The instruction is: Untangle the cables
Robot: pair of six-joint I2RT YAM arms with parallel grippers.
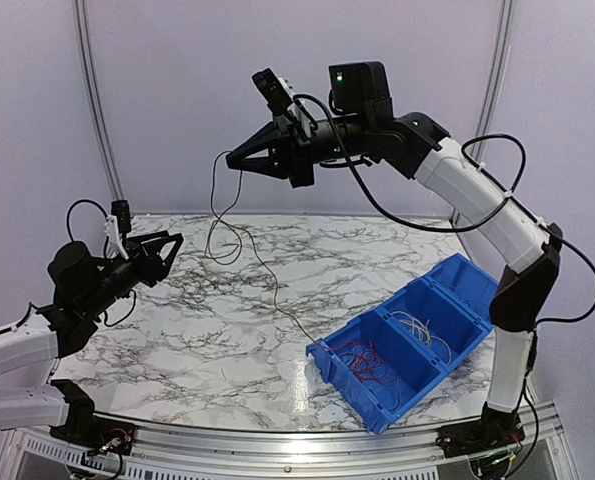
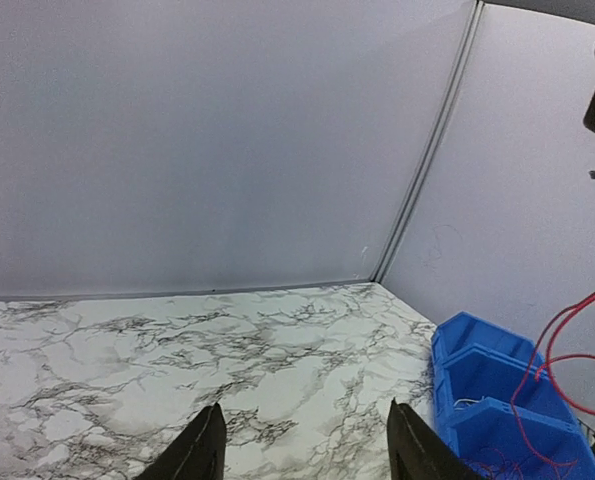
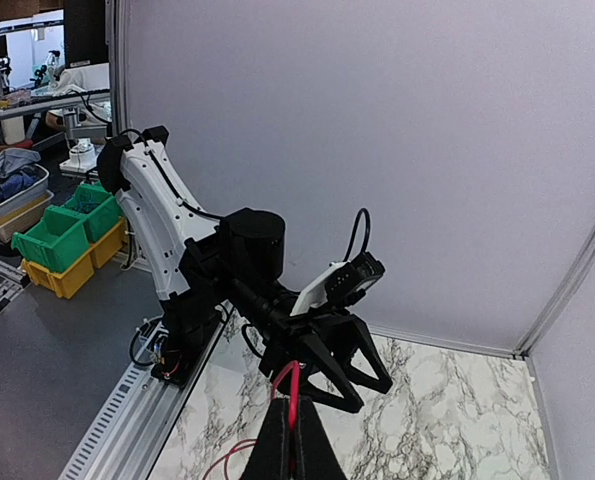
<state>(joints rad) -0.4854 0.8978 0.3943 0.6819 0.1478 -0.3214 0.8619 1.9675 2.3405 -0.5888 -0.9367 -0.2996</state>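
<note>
Top external view: your right gripper [image 1: 233, 157] is way up in the air, pinched tight on a thin cable [image 1: 276, 290] that hangs down, loops above the marble table [image 1: 177, 330] and trails toward the blue bin [image 1: 437, 375]. Red cables [image 1: 362, 360] sit in the bin's near compartment, pale cables [image 1: 422, 328] in the middle one. Your left gripper [image 1: 172, 250] hovers low at the left, jaws apart, nothing between them.

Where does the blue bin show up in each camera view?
Top external: blue bin at lower right, on the marbled tabletop.
Left wrist: blue bin in the lower right corner, cut off by the bottom edge.
Right wrist: not in it.
Shared landmark: marbled tabletop, in all three views.
</note>
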